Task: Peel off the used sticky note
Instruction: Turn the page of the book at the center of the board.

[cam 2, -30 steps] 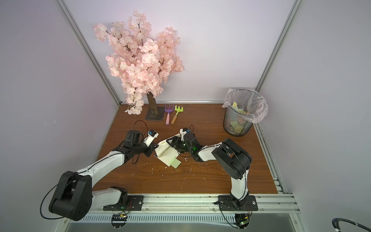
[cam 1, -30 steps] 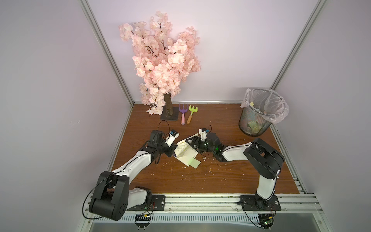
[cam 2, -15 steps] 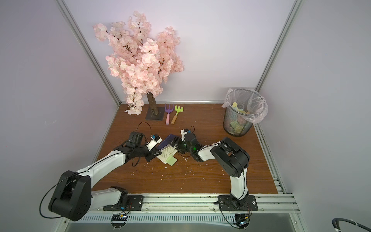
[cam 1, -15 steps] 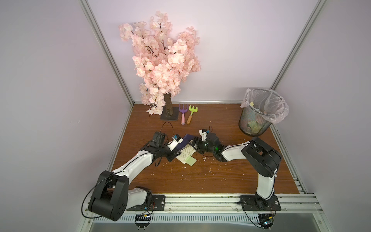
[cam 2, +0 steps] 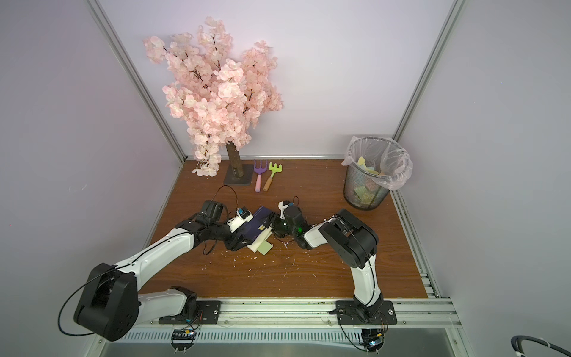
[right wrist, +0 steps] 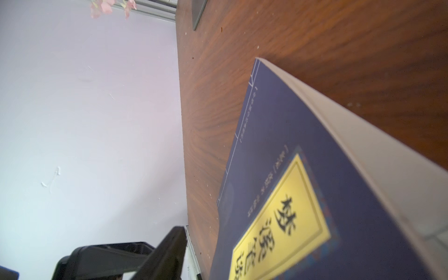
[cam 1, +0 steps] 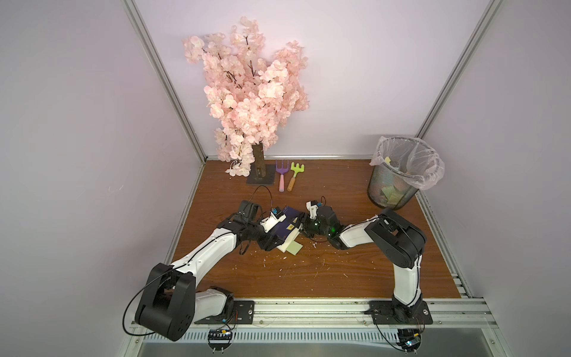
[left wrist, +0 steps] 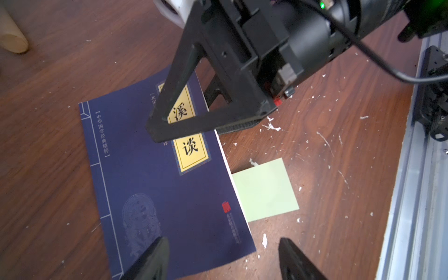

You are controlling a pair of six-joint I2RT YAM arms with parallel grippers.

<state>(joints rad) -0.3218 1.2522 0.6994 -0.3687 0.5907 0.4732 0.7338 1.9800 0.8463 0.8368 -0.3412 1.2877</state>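
A navy book (left wrist: 150,174) with a yellow title label lies nearly closed on the wooden table, pale pages still showing, in both top views (cam 1: 285,227) (cam 2: 256,227). A pale green sticky note (left wrist: 265,191) pokes out from its long page edge and lies flat on the wood (cam 1: 294,248) (cam 2: 265,248). My left gripper (left wrist: 223,260) hovers open over the book's near corner, holding nothing. My right gripper (cam 1: 301,222) is open at the far corner. One of its fingers (left wrist: 206,123) reaches over the label, clear of the cover (right wrist: 303,169). The other finger is mostly hidden.
A mesh trash bin (cam 1: 401,173) with a plastic liner and discarded notes stands at the back right. A pink blossom tree (cam 1: 250,92) and two toy rakes (cam 1: 287,176) stand at the back. White paper scraps dot the table. A metal rail (left wrist: 417,194) runs along its front edge.
The book was open with pale pages showing; its navy cover has come most of the way down and it is nearly closed. My left gripper was shut and is open. My right gripper's jaws have narrowed slightly.
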